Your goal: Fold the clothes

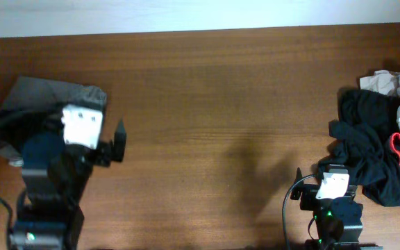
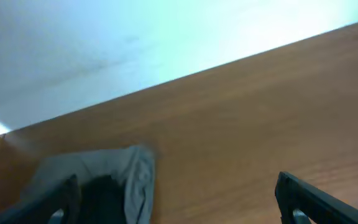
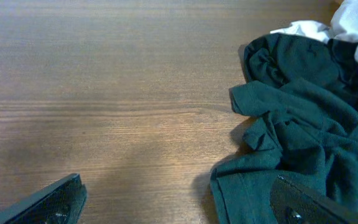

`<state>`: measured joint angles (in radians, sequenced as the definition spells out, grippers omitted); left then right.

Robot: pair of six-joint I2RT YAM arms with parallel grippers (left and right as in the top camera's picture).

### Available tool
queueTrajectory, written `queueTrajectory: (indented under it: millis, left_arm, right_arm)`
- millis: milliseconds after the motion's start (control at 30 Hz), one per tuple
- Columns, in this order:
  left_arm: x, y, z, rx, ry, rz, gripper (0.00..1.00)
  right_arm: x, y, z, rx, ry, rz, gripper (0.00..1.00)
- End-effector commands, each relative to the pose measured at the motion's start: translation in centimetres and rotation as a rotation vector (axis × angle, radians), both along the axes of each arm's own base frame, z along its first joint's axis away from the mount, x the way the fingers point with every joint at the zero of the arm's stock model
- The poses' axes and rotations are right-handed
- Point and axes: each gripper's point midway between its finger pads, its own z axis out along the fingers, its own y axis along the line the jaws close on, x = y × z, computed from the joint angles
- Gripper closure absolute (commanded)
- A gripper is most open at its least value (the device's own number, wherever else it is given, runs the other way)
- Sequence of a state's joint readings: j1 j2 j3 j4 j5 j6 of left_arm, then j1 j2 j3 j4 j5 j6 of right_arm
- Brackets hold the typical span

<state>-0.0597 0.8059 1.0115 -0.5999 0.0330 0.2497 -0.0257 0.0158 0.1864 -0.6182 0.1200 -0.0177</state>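
The grey garment (image 1: 47, 94) looks folded at nine o'clock. The left pincer (image 2: 178, 180) and right pincer (image 3: 178, 186) are spread, empty. Next, I think, grab the black shirt (image 1: 367, 149) at three o'clock.

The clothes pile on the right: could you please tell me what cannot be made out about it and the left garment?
- Clothes pile: cut off by the right edge overhead, and by right and bottom edges in the right wrist view; garment count unclear.
- Grey garment: partly hidden under the left arm overhead; blurred and cut by the bottom edge in the left wrist view.
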Motion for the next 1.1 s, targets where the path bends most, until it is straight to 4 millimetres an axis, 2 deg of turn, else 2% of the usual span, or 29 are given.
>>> queueTrajectory:
  millis: [0,267,667,1067]
  left_arm:
    - [-1.7,-0.7,-3.1,0.015,-0.017,-0.065,0.01]
    - [-4.4,-0.6,-9.0,-0.045,-0.055,-0.043,0.01]
    - [-6.5,-0.7,-12.5,-0.056,-0.160,-0.056,0.00]
    - [-6.2,-1.3,-16.8,-0.063,-0.170,-0.085,0.01]
  right_arm:
    - [0.0,-0.1,0.0,0.011,-0.010,-0.008,0.01]
    - [0.0,-0.1,0.0,0.011,-0.010,-0.008,0.01]
    - [0.0,-0.1,0.0,0.011,-0.010,-0.008,0.01]
    - [0.0,-0.1,0.0,0.011,-0.010,-0.008,0.01]
